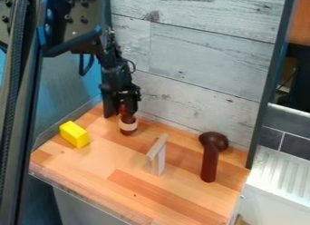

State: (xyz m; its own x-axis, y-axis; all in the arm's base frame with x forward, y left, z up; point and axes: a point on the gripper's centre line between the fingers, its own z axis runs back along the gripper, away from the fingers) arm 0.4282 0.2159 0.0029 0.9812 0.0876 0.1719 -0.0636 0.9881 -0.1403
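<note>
The gripper point(123, 104) hangs down at the back left of the wooden table, close to the grey plank wall. Right at its lower end is a small dark red bottle point(128, 124) with a pale label, upright, its neck partly hidden by the gripper. A yellow block point(74, 134) lies to the left of the bottle, near the table's left edge. Toward the middle stands a light wooden piece point(157, 157) with a slanted top. On the right is a dark brown object point(209, 161) with a rounded head and a straight shaft.
The wooden table top point(130, 192) has a clear raised rim along its left and front sides. Behind it rises the plank wall point(200, 56), ending at a dark vertical post point(270, 83). A white ridged surface point(281, 174) lies beyond the right edge.
</note>
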